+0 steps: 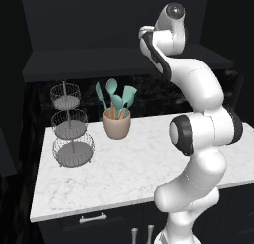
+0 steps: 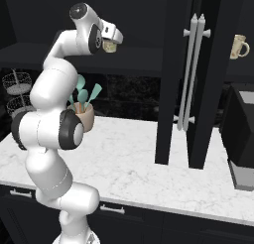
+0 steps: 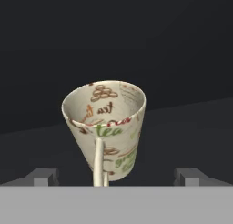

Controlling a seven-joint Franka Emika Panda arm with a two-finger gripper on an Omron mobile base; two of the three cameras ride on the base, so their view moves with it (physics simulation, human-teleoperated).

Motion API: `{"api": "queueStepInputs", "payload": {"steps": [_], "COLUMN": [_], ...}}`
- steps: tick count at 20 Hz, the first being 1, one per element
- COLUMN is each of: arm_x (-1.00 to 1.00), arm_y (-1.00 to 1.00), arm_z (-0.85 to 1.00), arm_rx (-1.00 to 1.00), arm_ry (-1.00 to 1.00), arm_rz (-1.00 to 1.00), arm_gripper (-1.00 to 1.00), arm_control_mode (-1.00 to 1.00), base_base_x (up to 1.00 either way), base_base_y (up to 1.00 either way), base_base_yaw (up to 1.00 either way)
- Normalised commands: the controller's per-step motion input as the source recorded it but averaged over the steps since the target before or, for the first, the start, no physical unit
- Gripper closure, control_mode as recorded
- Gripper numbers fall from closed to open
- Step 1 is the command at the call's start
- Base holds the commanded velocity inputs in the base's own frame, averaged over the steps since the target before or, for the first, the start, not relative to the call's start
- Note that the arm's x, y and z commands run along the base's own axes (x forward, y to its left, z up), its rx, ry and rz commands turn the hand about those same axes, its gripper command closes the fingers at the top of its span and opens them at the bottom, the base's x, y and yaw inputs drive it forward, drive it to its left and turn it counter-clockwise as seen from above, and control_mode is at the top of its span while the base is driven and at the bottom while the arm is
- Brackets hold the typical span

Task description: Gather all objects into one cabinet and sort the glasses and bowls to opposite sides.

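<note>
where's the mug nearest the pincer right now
The mug sits on the dark cabinet shelf directly ahead of the open pincer, between its two fingertips in the hand view; the right base view places it upper left.

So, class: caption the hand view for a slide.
Open gripper lined up on a cream printed mug, fingertips wide either side.

Dark kitchen, pale stone top.
White marbled countertop [image 1: 134, 178] against black walls; black drawers [image 2: 163, 223] with short silver handles sit beneath it.
</note>
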Motion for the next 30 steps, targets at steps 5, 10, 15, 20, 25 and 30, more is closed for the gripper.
{"api": "queueStepInputs", "payload": {"steps": [5, 10, 15, 20, 25, 30], "arm_x": [0.00, 0.00, 0.11, 0.35, 0.31, 0.02], "arm_y": [0.00, 0.00, 0.00, 0.00, 0.00, 0.00], "arm_z": [-0.22, -0.16, -0.07, 0.00, 0.00, -0.01], "arm_rx": [-0.02, 0.00, 0.00, 0.00, 0.00, 0.00], "arm_ry": [0.01, 0.00, 0.00, 0.00, 0.00, 0.00], "arm_rz": [0.00, 0.00, 0.00, -0.03, -0.02, 0.00], "arm_gripper": [-1.00, -1.00, -1.00, -1.00, -1.00, -1.00], "arm_control_mode": [-1.00, -1.00, -1.00, -1.00, -1.00, -1.00], "base_base_x": [0.00, 0.00, 0.00, 0.00, 0.00, 0.00], "base_base_y": [0.00, 0.00, 0.00, 0.00, 0.00, 0.00], "base_base_yaw": [0.00, 0.00, 0.00, 0.00, 0.00, 0.00]}}
